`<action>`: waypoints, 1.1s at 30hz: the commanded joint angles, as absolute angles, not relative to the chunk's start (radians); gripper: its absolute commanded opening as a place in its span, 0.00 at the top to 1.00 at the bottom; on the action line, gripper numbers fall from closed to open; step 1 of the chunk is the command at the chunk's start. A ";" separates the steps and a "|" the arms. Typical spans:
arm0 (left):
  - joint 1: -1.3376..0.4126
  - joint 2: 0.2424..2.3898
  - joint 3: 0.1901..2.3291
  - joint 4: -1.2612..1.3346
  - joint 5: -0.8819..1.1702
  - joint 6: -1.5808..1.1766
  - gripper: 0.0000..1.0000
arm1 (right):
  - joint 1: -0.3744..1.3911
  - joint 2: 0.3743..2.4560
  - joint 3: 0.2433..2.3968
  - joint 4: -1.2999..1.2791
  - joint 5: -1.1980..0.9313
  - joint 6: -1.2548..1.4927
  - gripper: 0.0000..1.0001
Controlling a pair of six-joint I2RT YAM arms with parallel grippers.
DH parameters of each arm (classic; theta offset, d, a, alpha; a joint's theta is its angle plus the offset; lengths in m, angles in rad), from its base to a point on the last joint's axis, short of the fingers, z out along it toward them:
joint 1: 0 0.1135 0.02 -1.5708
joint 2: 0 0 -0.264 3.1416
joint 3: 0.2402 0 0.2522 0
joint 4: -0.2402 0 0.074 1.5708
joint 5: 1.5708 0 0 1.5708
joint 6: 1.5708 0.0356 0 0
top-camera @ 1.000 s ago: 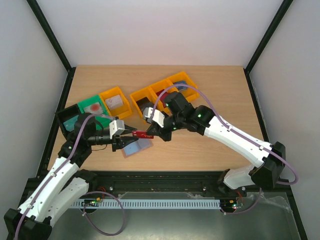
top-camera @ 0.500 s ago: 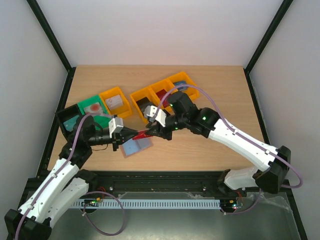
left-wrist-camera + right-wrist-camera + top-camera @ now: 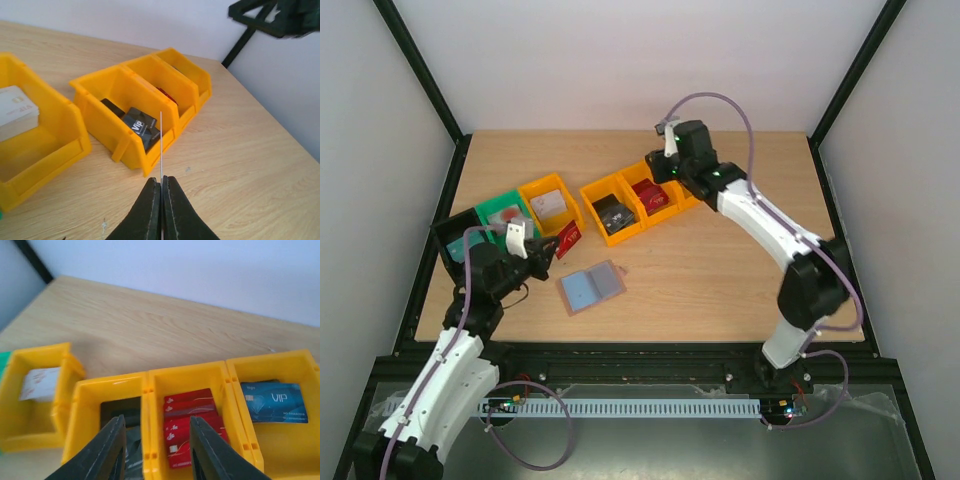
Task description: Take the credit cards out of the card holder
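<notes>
"So, where is the card holder point(image 3: 591, 288) lying?"

"Spread open flat on the table point(image 3: 740, 285), towards the near edge and left of the middle. The lining faces up, with the blue half nearer the left edge and the grey half nearer the right."

"And its long axis?"

"Roughly along the near edge, with the right end swung a little towards the far edge. The fold runs across that, near to far."

"Which arm is closer?"

"The left, plainly. The left gripper point(image 3: 161, 182) hangs near the holder's far-left corner, so the holder lies from it towards the near edge and slightly right. Its jaws are pinched tight on a red card point(image 3: 569, 238). From the wrist view the card shows only edge-on, as a thin upright line."

"And the other one?"

"The right gripper point(image 3: 156, 425) is well apart, by the far edge over the row of yellow bins point(image 3: 602, 228). Its jaws are partway apart with nothing between them."

"What does the next move turn on?"

"I'd judge the left gripper must put down that card first. After that it is a short reach back to the holder. I cannot tell whether any cards remain inside."
</notes>
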State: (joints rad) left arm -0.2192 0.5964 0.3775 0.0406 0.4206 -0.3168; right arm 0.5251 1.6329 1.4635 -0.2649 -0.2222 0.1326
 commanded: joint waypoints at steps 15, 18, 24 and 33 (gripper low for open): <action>-0.189 0.585 0.305 0.159 0.413 -0.448 0.98 | 0.500 2.251 1.951 -0.772 0.000 0.064 0.98; -0.190 0.584 0.298 0.157 0.419 -0.447 0.98 | 0.504 2.297 1.990 -0.861 0.039 0.051 0.98; -0.190 0.585 0.292 0.156 0.419 -0.434 0.98 | 0.531 2.248 1.965 -0.900 0.023 0.037 0.98; -0.189 0.585 0.295 0.158 0.416 -0.421 0.98 | 0.547 2.310 1.932 -0.947 0.024 0.008 0.98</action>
